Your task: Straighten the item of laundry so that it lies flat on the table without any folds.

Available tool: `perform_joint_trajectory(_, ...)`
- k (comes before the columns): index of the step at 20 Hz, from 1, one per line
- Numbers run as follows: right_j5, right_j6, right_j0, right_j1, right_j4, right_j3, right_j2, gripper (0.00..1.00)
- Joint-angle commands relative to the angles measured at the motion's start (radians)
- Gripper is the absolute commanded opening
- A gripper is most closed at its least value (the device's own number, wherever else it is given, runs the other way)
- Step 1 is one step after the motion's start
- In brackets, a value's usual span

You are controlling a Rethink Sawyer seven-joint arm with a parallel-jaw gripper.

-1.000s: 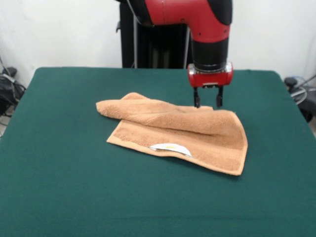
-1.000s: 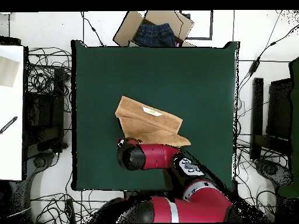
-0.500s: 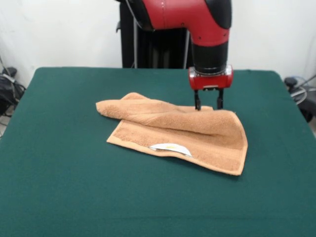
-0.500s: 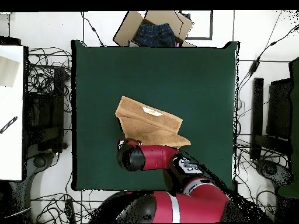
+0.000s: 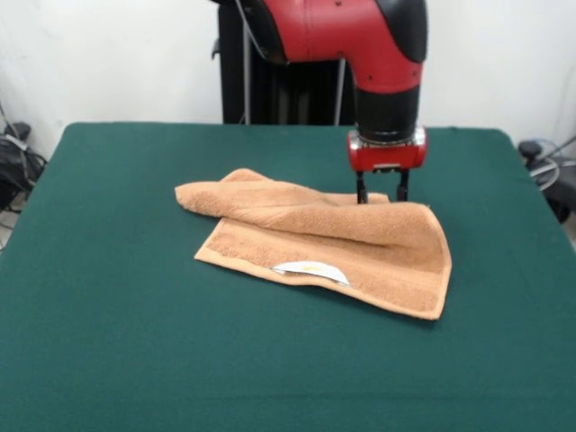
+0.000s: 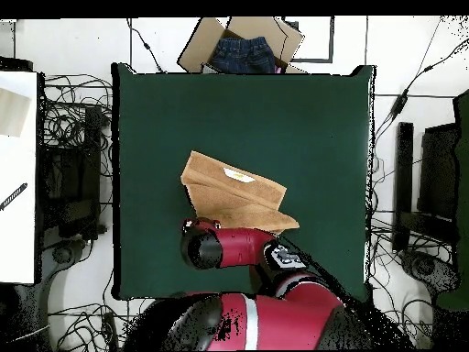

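In the front view the bare green table (image 5: 117, 360) filled the near ground, its cloth smooth and unmarked. Just beyond the middle of it lay the towel (image 5: 378, 261), a tan terry piece folded over on itself rather than spread flat. Its lower layer rested on the cloth with a straight bordered edge running from about 9 o'clock down toward 4 o'clock of the towel, and a small white label (image 5: 310, 268) sat on that near edge. The upper layer was doubled back across the far half as a thick rolled fold, reaching from a rounded end at 9 o'clock to the far right corner at about 2 o'clock.

At that far edge, toward 1 o'clock of the towel, the gripper (image 5: 381, 191) hung straight down from the red and black arm (image 5: 360, 36). Its two dark fingers (image 5: 361, 189) stood apart with a clear gap between them, their tips just at or behind the towel's far rim; whether they touched the cloth could not be told, and nothing was held between them.

In the overhead view the towel (image 6: 234, 191) lay near the table's (image 6: 311, 119) middle, a little toward 7 o'clock, with the arm (image 6: 224, 247) covering its edge nearest the robot. Past the table's far edge, at 12 o'clock, an open cardboard box (image 6: 197, 46) held a piece of dark blue cloth (image 6: 240, 53).
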Motion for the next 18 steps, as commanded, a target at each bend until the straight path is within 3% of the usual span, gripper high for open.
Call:
perform_joint_trajectory(1,-0.098,0.121,0.037,0.116,-0.010,-0.146,-0.047,1.00)
perform_joint_trajectory(10,-0.122,0.128,0.072,0.129,-0.002,-0.157,-0.081,1.00)
perform_joint_trajectory(11,-0.140,0.123,0.069,0.130,-0.012,-0.158,-0.079,0.00)
perform_joint_trajectory(18,-0.169,0.129,0.066,0.131,-0.016,-0.154,-0.078,0.00)
